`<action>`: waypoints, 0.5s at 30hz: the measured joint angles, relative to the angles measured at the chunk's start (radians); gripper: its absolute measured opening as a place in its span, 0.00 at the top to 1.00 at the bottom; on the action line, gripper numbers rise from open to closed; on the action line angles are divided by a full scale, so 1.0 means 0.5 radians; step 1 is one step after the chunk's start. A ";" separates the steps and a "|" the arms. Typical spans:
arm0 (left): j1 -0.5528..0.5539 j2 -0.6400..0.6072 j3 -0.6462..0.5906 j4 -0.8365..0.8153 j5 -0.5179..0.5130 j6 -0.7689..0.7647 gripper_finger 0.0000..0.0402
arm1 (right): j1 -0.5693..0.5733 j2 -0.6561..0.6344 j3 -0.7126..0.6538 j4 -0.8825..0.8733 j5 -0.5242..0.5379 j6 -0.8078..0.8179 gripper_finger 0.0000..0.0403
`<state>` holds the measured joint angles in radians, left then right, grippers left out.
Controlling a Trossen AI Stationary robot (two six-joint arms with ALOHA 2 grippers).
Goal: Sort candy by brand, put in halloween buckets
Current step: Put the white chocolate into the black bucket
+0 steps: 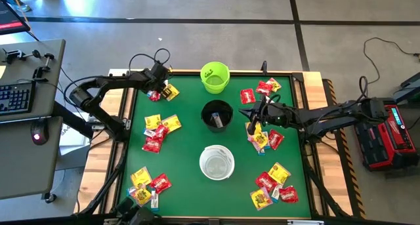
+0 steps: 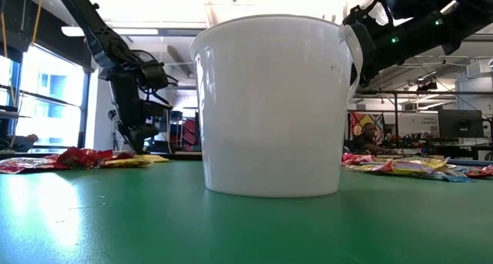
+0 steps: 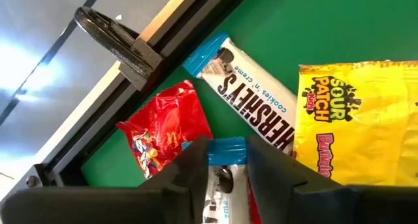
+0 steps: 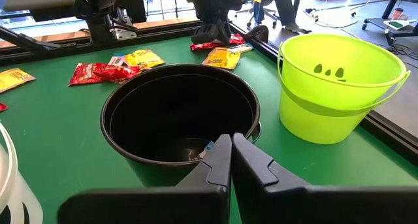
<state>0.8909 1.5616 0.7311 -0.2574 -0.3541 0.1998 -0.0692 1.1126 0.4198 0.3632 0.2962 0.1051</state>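
Three buckets stand in a row down the middle of the green table: lime green (image 1: 214,77) at the far side, black (image 1: 216,115), and white (image 1: 216,162) nearest. Candy packets lie in piles on both sides. My left gripper (image 1: 157,88) is at the far-left pile, shut on a blue-and-white packet (image 3: 225,168). Beside that packet lie a second blue-and-white packet (image 3: 251,93), a red one (image 3: 166,136) and a yellow one (image 3: 356,119). My right gripper (image 4: 230,149) is shut with nothing in it, just right of the black bucket (image 4: 179,119), which holds a blue-and-white packet (image 4: 208,147). My left gripper pinches the blue-and-white packet between its two fingers, near its blue end (image 3: 226,151). One finger is on each long side. The fingers slant down from above. I cannot tell whether the packet is lifted clear or lies on the candy under it.
More candy lies at mid left (image 1: 157,130), near left (image 1: 147,184), right of the black bucket (image 1: 266,138), near right (image 1: 274,185) and far right (image 1: 259,92). A black rail with a clamp (image 3: 117,41) edges the table by the left gripper.
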 joint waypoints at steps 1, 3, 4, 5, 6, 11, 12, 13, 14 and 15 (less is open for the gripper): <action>0.000 0.000 0.000 -0.002 0.000 0.015 0.80 | 0.000 0.000 0.000 0.000 0.000 0.000 1.00; 0.000 0.000 0.000 -0.009 -0.003 0.040 0.84 | 0.000 0.000 0.000 0.000 0.000 0.000 1.00; 0.000 0.000 0.000 -0.011 -0.003 0.047 0.87 | 0.000 0.000 0.000 0.000 0.000 0.000 1.00; -0.001 0.000 0.000 -0.011 -0.003 0.057 0.90 | 0.000 0.000 0.000 0.000 0.000 0.000 1.00; -0.001 0.000 0.000 -0.011 -0.004 0.063 0.93 | 0.000 0.000 0.000 0.000 0.000 0.000 1.00; -0.003 -0.004 0.000 -0.022 -0.033 0.099 0.99 | 0.000 0.000 0.000 0.000 0.000 0.004 1.00; -0.003 -0.008 0.000 -0.036 -0.034 0.100 0.99 | 0.000 0.000 0.000 0.000 0.000 0.006 1.00; -0.007 -0.014 0.000 -0.051 -0.034 0.099 1.00 | 0.000 0.000 0.000 0.000 0.000 0.006 1.00; -0.011 -0.022 0.000 -0.068 -0.035 0.098 1.00 | 0.000 0.000 0.000 0.000 0.000 0.006 1.00; -0.017 -0.032 0.000 -0.086 -0.035 0.098 1.00 | 0.000 0.000 0.000 0.000 0.000 0.007 1.00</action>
<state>0.8823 1.5453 0.7311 -0.3005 -0.3714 0.2488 -0.0692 1.1126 0.4198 0.3630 0.2962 0.1085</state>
